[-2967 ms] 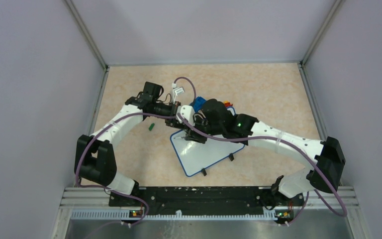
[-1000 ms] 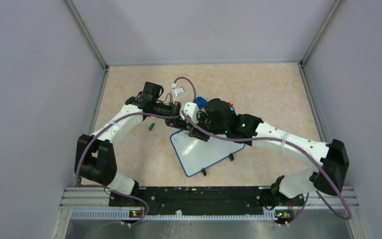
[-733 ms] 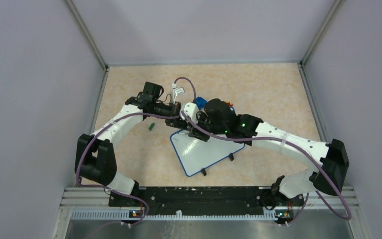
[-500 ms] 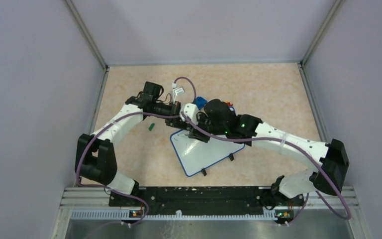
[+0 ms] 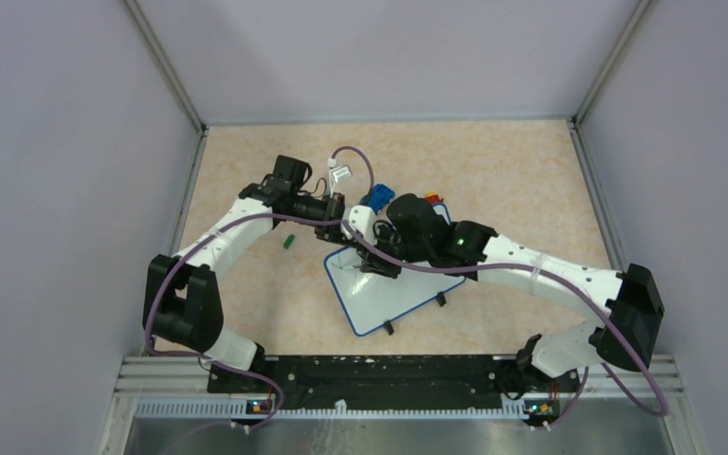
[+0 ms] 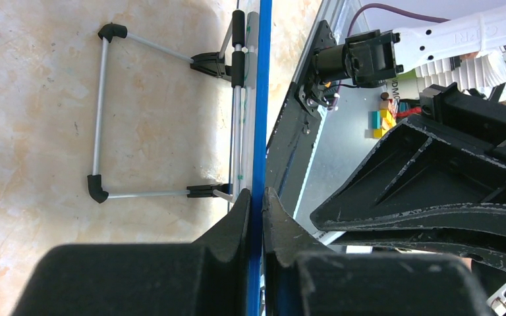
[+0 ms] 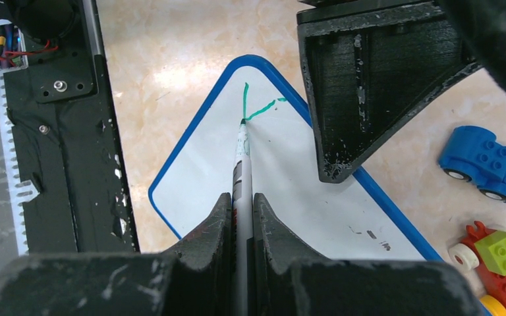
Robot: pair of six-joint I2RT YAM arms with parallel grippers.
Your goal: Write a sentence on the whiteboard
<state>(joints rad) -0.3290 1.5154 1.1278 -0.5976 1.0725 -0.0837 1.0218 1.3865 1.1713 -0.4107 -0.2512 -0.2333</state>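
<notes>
Two robot arms meet over one whiteboard [image 5: 393,299] near the middle of a beige tabletop [image 5: 512,171]. At far left, one small green piece [image 5: 287,242] lies alone on the tabletop, apart from the board's left corner. The left claw [image 6: 257,194] is narrowed onto the board's blue rim, one finger on each face, and its wrist camera sees the board edge-on. One wire stand [image 6: 99,112] juts from the back of the board, with two black caps at its outer corners.

From above, the whiteboard sits as a skewed rectangle with two small black feet on its near right edge. The right claw [image 7: 240,197] is closed on one marker [image 7: 242,155], whose tip touches the white surface close to the board's rounded corner. Of the sentence [image 7: 253,108], two green strokes show, a near-vertical one and a slanted one, joining at the marker tip like a fork. A few tiny dark specks mark the board farther right.

Two toys lie on the tabletop just past the board's far edge: one blue toy car [image 7: 484,164] and one brick toy [image 7: 501,263] in red, green and yellow.
</notes>
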